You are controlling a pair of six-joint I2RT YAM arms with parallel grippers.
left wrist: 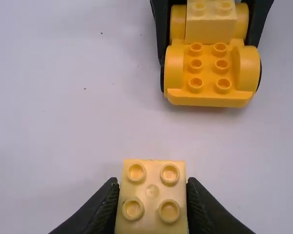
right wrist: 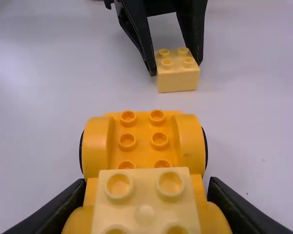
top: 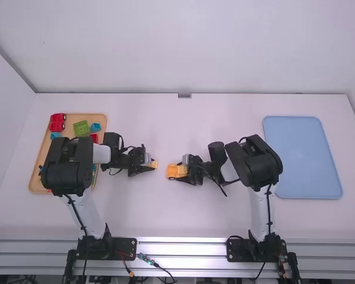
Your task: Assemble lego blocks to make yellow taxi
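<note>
In the high view my left gripper (top: 145, 167) is left of the middle, shut on a small pale-yellow block (top: 154, 165). Facing it from the right, my right gripper (top: 186, 170) is shut on the orange-yellow car base (top: 173, 171). The left wrist view has the left gripper (left wrist: 153, 209) around the studded block (left wrist: 152, 191), a gap away from the car base (left wrist: 209, 73). In the right wrist view, the right gripper (right wrist: 146, 204) holds the car base (right wrist: 142, 139) by its sides, with another pale-yellow block (right wrist: 145, 202) on its near end.
A wooden tray (top: 34, 177) at the far left holds red, green and blue pieces, partly behind the left arm. On the right, beyond the right arm, lies a blue tray (top: 302, 157).
</note>
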